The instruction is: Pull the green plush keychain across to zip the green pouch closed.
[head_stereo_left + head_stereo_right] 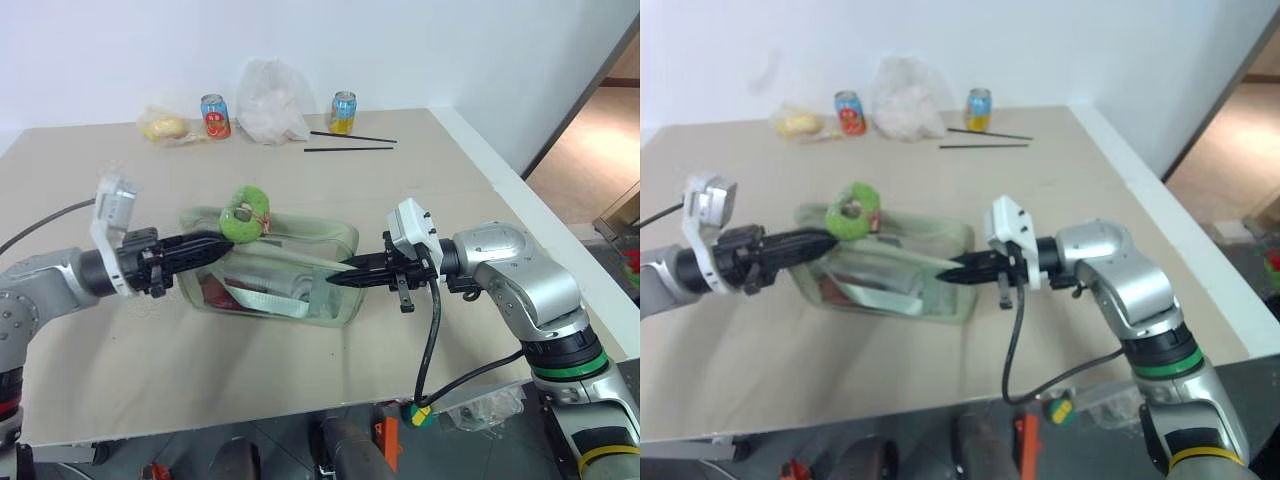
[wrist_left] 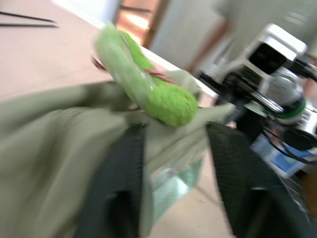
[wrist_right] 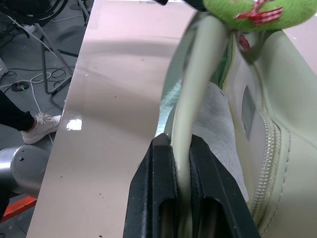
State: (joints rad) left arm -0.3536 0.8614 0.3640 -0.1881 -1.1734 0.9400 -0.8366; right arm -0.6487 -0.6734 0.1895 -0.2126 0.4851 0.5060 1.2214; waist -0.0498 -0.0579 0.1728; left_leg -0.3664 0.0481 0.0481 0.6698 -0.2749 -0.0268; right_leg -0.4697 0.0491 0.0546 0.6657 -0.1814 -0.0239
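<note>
The green plush keychain point(image 1: 246, 213) looks soft and light; pinch it near its cord. The right gripper point(image 3: 180, 163) clamps the limp green pouch point(image 1: 330, 237) rim. The left gripper point(image 1: 215, 243) stands parted around the pouch's other end.

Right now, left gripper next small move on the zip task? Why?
Probably ease the left gripper back to the left, away from the pouch. Its fingers stand apart just beside the keychain, gripping nothing, while the right gripper pinches the green pouch edge, and the zipper looks open.
</note>
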